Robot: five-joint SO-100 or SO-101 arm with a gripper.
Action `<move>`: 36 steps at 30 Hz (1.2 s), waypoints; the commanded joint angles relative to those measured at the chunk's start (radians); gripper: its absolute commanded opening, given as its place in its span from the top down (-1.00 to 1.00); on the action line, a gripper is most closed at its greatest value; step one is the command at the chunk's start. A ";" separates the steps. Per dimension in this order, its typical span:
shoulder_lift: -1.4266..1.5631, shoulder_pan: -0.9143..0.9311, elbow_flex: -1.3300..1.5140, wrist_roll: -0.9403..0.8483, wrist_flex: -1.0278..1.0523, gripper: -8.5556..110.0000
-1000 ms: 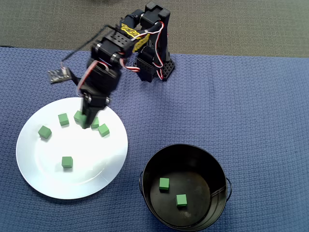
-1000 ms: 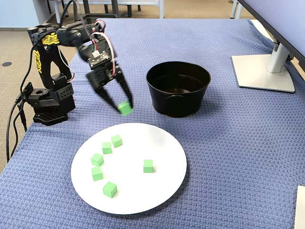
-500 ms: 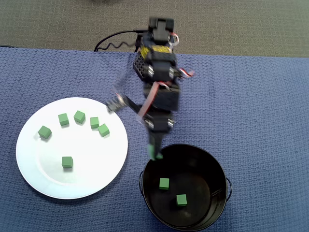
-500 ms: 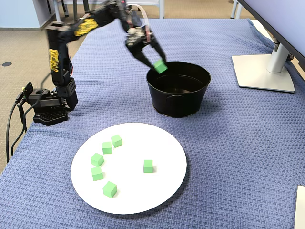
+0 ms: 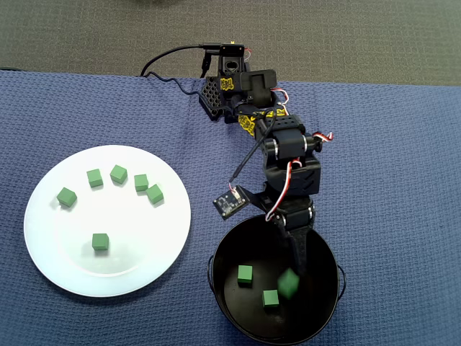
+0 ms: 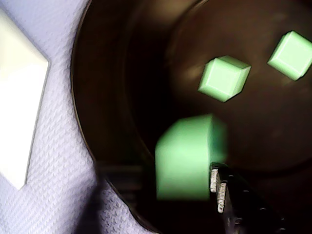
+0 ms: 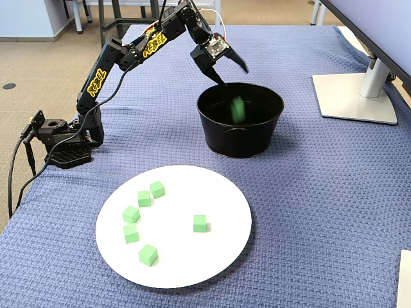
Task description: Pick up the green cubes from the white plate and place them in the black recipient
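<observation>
My gripper (image 7: 230, 72) hangs open over the black recipient (image 7: 241, 138), also seen from above as gripper (image 5: 298, 254) over recipient (image 5: 212, 282). A blurred green cube (image 7: 237, 110) is in mid-air below the jaws, free of them; it shows as cube (image 5: 288, 282) and, in the wrist view, as cube (image 6: 185, 163) beside one fingertip (image 6: 218, 187). Two green cubes (image 5: 245, 274) (image 5: 271, 298) lie on the recipient's floor. Several green cubes (image 5: 118, 174) stay on the white plate (image 5: 50, 267), left of the recipient in the overhead view.
The arm base (image 7: 64, 144) stands at the cloth's left edge in the fixed view. A monitor stand (image 7: 356, 96) sits at the right. A blue woven cloth (image 5: 389, 187) covers the table; grey floor (image 5: 346, 43) lies beyond its far edge.
The gripper swung from the plate to above the recipient with a green cube, then opened. The cube has left the jaws and is dropping inside.
</observation>
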 commanded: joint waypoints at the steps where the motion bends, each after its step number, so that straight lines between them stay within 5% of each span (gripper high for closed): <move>1: 0.155 0.023 0.103 -0.094 -0.043 0.11; 12: 0.598 0.434 0.681 -0.466 -0.195 0.03; 20: 0.640 0.793 1.060 -0.591 -0.442 0.07; 25: 0.583 0.877 1.150 -0.598 -0.522 0.09; 31: 0.561 0.907 1.150 -0.594 -0.497 0.43; 36: 0.577 0.953 1.184 -0.624 -0.489 0.33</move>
